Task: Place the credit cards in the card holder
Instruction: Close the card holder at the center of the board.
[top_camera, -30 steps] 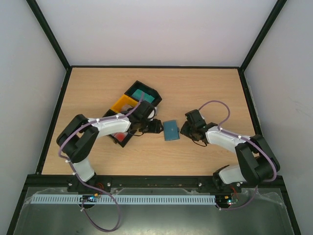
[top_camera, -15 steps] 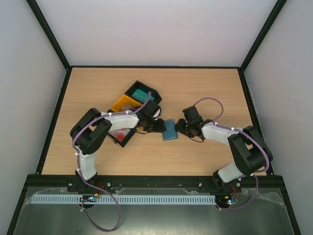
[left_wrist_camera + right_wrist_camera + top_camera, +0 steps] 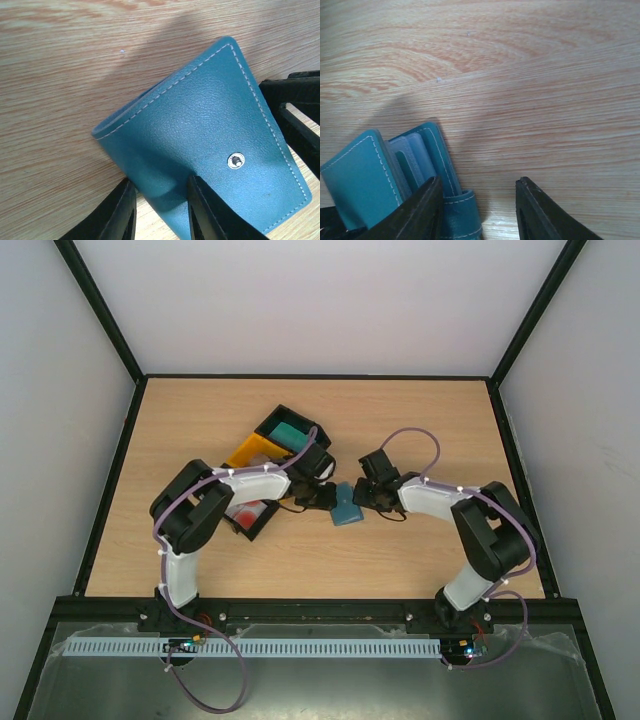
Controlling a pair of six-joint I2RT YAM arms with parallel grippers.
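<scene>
Opening the wallet looks like the step in hand; the card holder lies mid-tabletop between both claws; the left claw straddles its snap cover, jaws now closed on it; the right claw stands open beside it, empty; next, lift the cover.

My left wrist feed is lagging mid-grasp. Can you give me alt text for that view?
A slate-blue card holder with white stitching and a silver snap stud lies partly open on the wooden table, one cover tilted up. The left pincer has its two black fingers bracketing the holder's lower edge.
</scene>
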